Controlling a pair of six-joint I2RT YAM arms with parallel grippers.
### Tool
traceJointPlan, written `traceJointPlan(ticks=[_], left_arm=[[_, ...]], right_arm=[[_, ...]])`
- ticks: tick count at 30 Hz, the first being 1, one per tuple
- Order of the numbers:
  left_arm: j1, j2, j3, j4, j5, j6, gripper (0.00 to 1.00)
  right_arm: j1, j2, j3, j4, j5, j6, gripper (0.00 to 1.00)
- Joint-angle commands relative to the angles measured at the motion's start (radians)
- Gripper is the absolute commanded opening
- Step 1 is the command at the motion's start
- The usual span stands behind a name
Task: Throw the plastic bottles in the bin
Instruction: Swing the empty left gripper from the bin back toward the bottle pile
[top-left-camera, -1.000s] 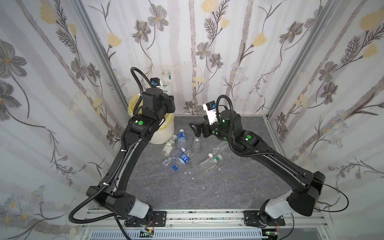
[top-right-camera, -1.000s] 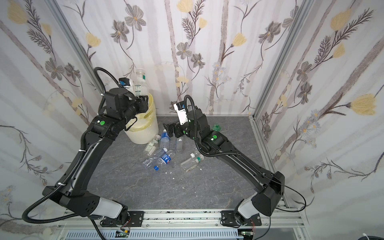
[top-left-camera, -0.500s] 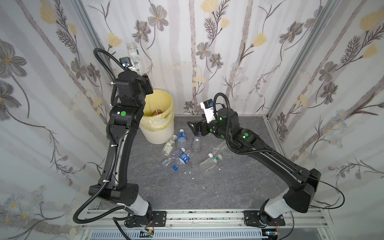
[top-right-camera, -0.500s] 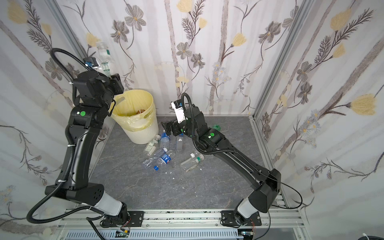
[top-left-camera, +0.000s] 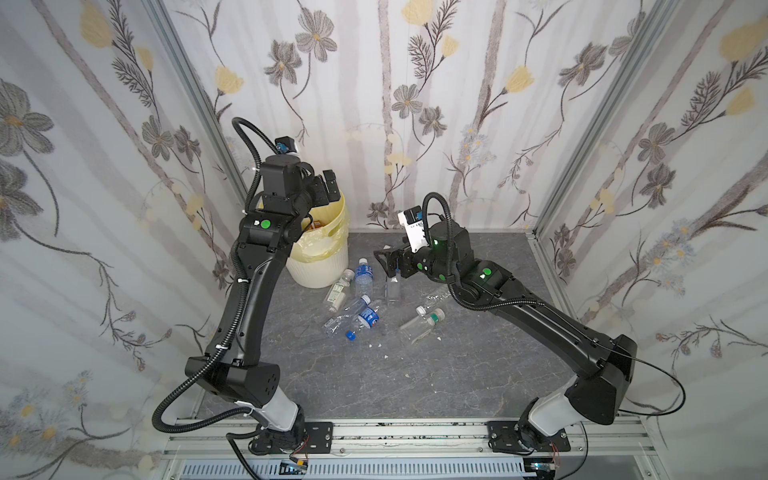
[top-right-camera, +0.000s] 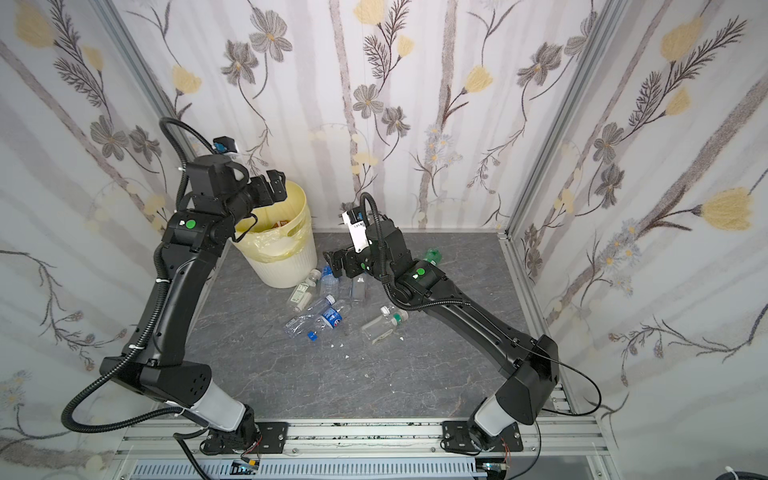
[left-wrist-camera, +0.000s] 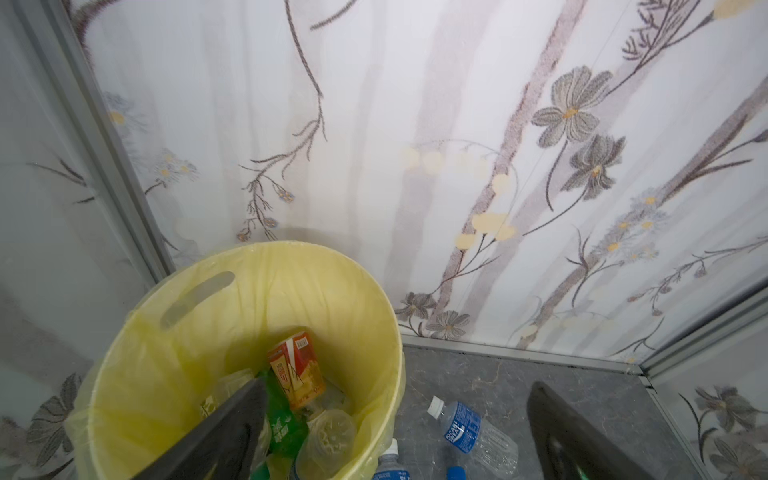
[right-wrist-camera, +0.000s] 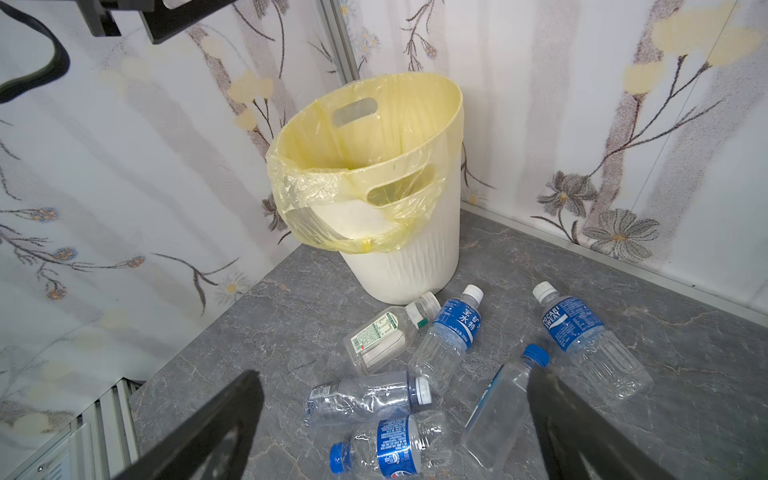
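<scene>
The cream bin (top-left-camera: 322, 266) with its yellow bag stands in the back left corner. My left gripper (top-left-camera: 328, 189) hangs open over its rim with nothing between the fingers (left-wrist-camera: 245, 411). Inside the bin lie a red-orange carton (left-wrist-camera: 297, 370), a green bottle (left-wrist-camera: 282, 419) and a clear one (left-wrist-camera: 328, 436). Several plastic bottles lie on the grey floor beside the bin, among them a blue-labelled one (top-left-camera: 364, 276) and a crushed one (right-wrist-camera: 365, 397). My right gripper (top-left-camera: 384, 259) is open just above this cluster, with a clear blue-capped bottle (right-wrist-camera: 498, 407) by one finger.
A clear bottle with a white cap (top-left-camera: 419, 324) lies apart toward the middle of the floor. A green bottle (top-right-camera: 432, 255) sits behind the right arm. White scraps lie on the floor. Floral walls close three sides.
My left gripper held a clear bottle upright, swung up and to the left, then came back over the bin and opened; the bottle is gone from it. The right gripper shifted slightly.
</scene>
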Motion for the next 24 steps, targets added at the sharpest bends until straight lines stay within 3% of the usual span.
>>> traceJointPlan(ticks=[1, 11, 24], left_arm=[[-0.047, -0.006, -0.034, 0.006, 0.000, 0.005, 1.00], [-0.186, -0.023, -0.202, 0.021, -0.014, -0.033, 1.00], [-0.346, -0.099, -0.603, 0.136, 0.064, -0.103, 1.00]], right_arm=[[0.002, -0.005, -0.017, 0.030, 0.013, 0.011, 1.00], [-0.067, -0.156, -0.228, 0.059, 0.069, 0.066, 1.00], [-0.189, -0.359, -0.570, 0.095, 0.021, 0.162, 1.00]])
